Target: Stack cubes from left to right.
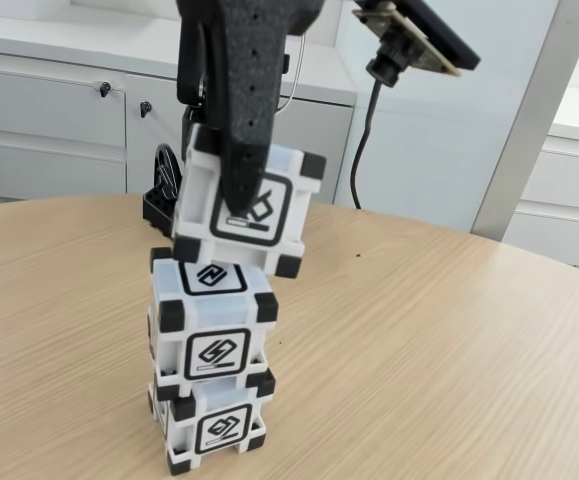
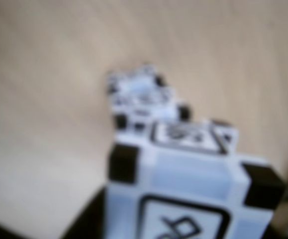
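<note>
Nearest in the fixed view, at 6 o'clock: bottom cube (image 1: 215,425) on the tan worktop (image 1: 449,350). Stacked twisted and offset on it, middle cube (image 1: 210,322). Above, toward 12 o'clock, top cube (image 1: 247,203), tilted, one lower corner touching the middle cube, clenched in the black pincer (image 1: 237,190). Beyond, grey cabinets (image 1: 59,110). Blurred in the wrist view: held cube at 6 o'clock, stack past it.

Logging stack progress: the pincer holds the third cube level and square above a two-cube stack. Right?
Not level: in the fixed view the held cube in the pincer is tilted, one edge lower, above the two-cube stack. The rest holds.
</note>
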